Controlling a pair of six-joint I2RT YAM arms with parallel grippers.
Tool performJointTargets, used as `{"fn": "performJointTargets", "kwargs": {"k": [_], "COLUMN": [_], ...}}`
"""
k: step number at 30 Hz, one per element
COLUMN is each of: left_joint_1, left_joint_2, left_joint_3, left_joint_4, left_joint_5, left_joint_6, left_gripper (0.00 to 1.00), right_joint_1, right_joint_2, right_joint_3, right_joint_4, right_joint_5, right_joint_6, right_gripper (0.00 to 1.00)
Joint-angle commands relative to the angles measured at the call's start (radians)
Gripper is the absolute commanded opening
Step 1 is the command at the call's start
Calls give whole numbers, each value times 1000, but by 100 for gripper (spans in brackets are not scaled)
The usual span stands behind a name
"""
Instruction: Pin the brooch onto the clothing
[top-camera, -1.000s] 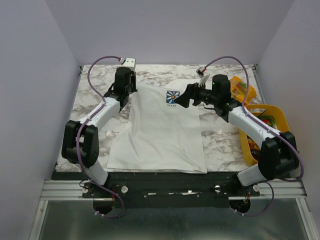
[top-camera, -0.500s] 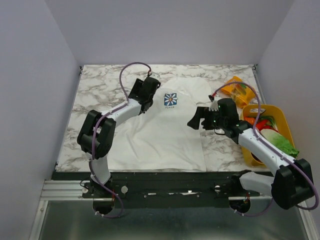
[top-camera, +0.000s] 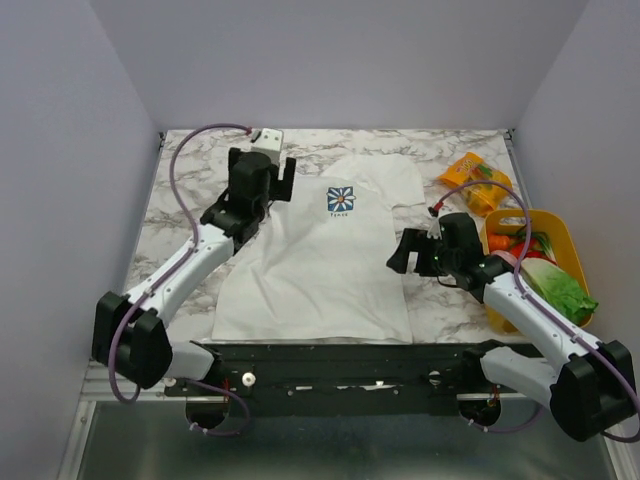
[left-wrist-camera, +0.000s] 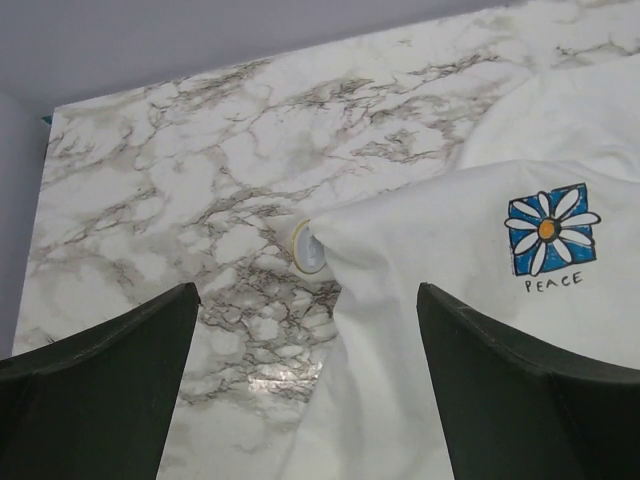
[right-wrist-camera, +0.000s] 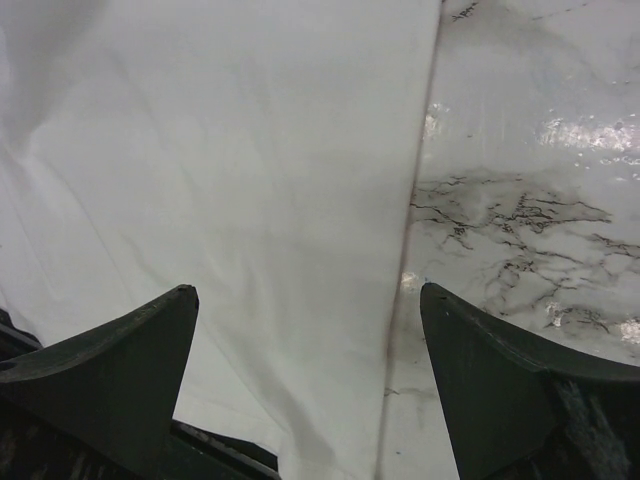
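The brooch (left-wrist-camera: 308, 247) shows only in the left wrist view: a small gold-rimmed disc on the marble table (left-wrist-camera: 150, 200), touching the T-shirt (left-wrist-camera: 450, 320) at its edge; from above I cannot find it. The left gripper (top-camera: 265, 168) and right gripper (top-camera: 402, 250) both gape wide, empty. The yellow basket (top-camera: 556, 220) holds lettuce (top-camera: 555, 285) and red-orange items too small to name
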Motion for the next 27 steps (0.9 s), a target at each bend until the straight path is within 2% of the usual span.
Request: {"fn": "performJointTargets", "kwargs": {"k": [1, 3, 6, 9, 13, 19, 21, 22, 27], "left_joint_1": [115, 180, 212, 215, 221, 233, 238, 240, 240], "left_joint_2": [-161, -217, -324, -387, -394, -400, -389, -356, -305], "left_joint_3": [-159, -219, -313, -327, -319, -337, -318, -275, -245], "left_joint_4": [37, 70, 78, -68, -338, -523, -567, -662, -773], "left_joint_5": [311, 411, 414, 329, 269, 238, 247, 265, 270], "left_joint_6": [-256, -324, -431, -534, -571, -631, -637, -631, -592], "left_gripper": [99, 99, 99, 99, 98, 98, 98, 99, 99], "right_joint_1": [7, 7, 7, 7, 7, 34, 71, 124, 192], "right_joint_2": [-12, -5, 8, 15, 28, 45, 44, 48, 84], "right_joint_3": [1, 5, 5, 9, 7, -36, -44, -60, -74], "right_joint_4": [-52, -86, -118, -175, -262, -339, -356, -388, -460], "right_joint_5": [59, 58, 73, 108, 125, 78, 73, 73, 116], "right_joint_6": [8, 8, 8, 22, 57, 151, 189, 233, 269], "right_gripper": [100, 100, 100, 100, 100, 100, 100, 100, 99]}}
